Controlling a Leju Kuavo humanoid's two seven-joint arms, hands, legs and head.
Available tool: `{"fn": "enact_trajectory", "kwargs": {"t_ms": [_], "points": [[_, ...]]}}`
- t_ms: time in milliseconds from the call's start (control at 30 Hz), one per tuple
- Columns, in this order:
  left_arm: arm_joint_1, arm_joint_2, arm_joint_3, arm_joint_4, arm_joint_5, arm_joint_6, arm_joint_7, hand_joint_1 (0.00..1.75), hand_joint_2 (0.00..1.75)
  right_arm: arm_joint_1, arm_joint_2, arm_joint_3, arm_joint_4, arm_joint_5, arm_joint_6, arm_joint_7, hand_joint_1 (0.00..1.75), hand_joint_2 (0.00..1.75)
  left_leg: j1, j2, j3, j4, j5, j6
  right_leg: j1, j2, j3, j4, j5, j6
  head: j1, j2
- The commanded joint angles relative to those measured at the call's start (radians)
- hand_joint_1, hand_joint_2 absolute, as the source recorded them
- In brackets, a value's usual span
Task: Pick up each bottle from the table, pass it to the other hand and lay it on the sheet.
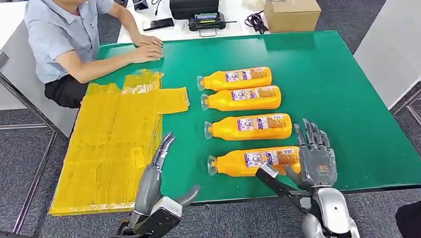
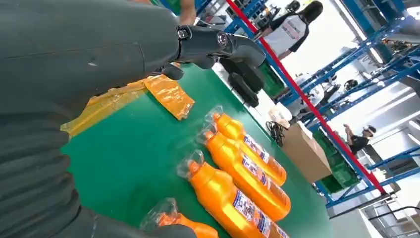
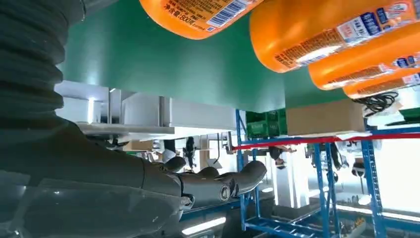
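Lying flat: 4 orange bottles (image 1: 238,78), clear caps, labelled

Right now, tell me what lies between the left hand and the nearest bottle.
Bare green table separates the left hand from the nearest bottle, in the head view.

The green table (image 1: 340,87) carries four orange bottles (image 1: 250,128), each lying on its side in a column running from the near edge toward the far edge, necks pointing to the left edge. A yellow sheet (image 1: 112,148) covers the table's left edge and near-left corner, its flap reaching close to the far bottles. A person's hands (image 1: 147,48) rest flat on the surface at the far-left corner.
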Motion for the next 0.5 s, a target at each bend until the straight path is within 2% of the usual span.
{"fn": "enact_trajectory", "kwargs": {"t_ms": [33,233,500], "points": [[-0.031,-0.003,-0.050,0.077,0.007,-0.035,0.008,0.00,1.75,-0.072,-0.024,-0.035,0.170,-0.051,0.043,-0.023,0.00,1.75,0.002,0.001,0.007,-0.001,-0.002,-0.003,0.002,0.000,0.008,-0.002,-0.002,-0.003,0.000,0.000],[-0.044,-0.004,-0.070,0.084,0.019,-0.048,0.008,0.00,1.75,-0.121,-0.024,-0.041,0.252,-0.089,0.060,-0.045,0.00,1.75,0.001,0.002,0.004,-0.001,-0.001,-0.002,0.001,0.001,0.005,-0.002,0.000,-0.002,0.000,0.000],[-0.030,0.004,-0.094,0.064,0.005,-0.072,0.046,0.00,1.75,-0.086,-0.023,0.008,0.243,-0.134,0.100,-0.060,0.00,1.75,0.001,0.000,0.004,-0.001,-0.001,-0.002,0.001,0.000,0.004,-0.002,-0.001,-0.002,-0.001,0.000]]}}
